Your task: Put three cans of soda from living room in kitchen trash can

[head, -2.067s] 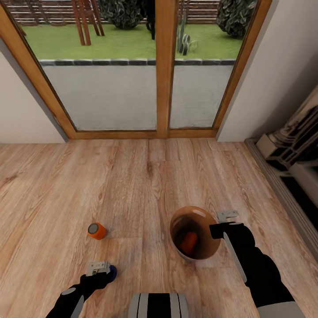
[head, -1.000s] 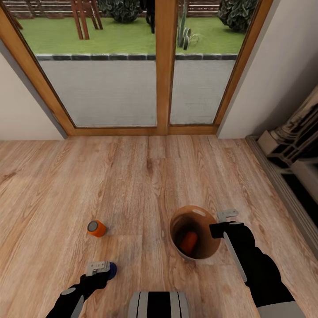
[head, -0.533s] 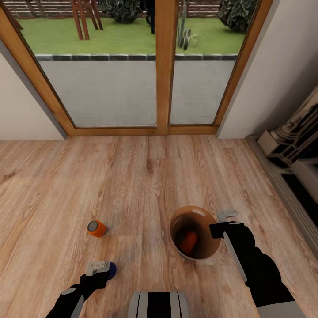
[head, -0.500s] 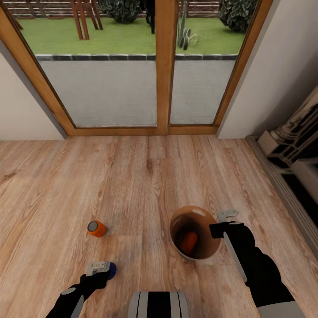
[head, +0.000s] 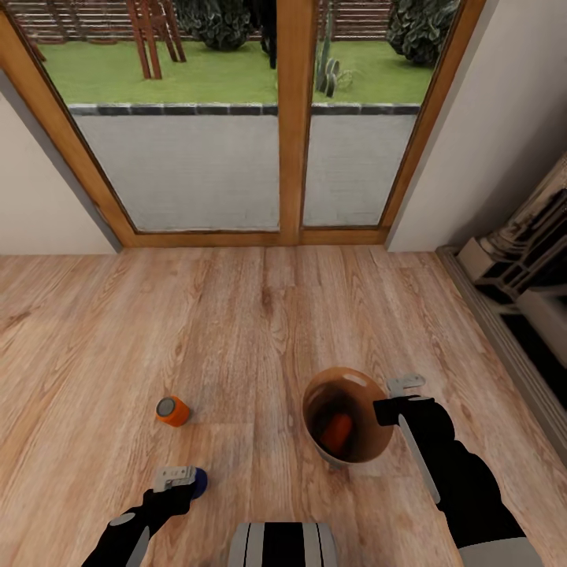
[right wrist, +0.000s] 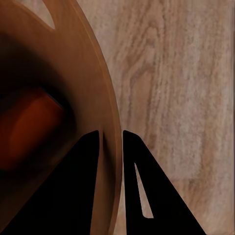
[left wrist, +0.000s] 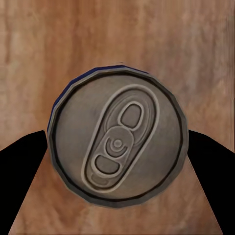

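Note:
The tash can (head: pixel 347 372) hangs above the wood floor, a tan-brown round bin with an orange-red can of soda (head: pixel 337 432) lying inside it. My right gripper (head: pixel 405 385) is shut on its rim; in the right wrist view the fingers (right wrist: pixel 88 161) straddle the bin wall (right wrist: pixel 78 73), and the orange can (right wrist: pixel 29 132) lies within. A second orange can (head: pixel 172 411) lies on the floor to the left. My left gripper (head: pixel 177 476) is shut on a dark blue can (head: pixel 200 480). Its silvery top (left wrist: pixel 117 144) sits between the black fingers (left wrist: pixel 27 171).
Wood-framed glass doors (head: pixel 287 157) face me, with pale walls (head: pixel 488 118) on both sides. A dark stepped piece of furniture (head: pixel 528 260) runs along the right edge. My own base (head: pixel 282 545) shows at the bottom. Open plank floor lies between the cans and the doors.
The room and floor have shifted slightly, so the camera moved. Both grippers, the bin with its can and the blue can keep their places relative to one another.

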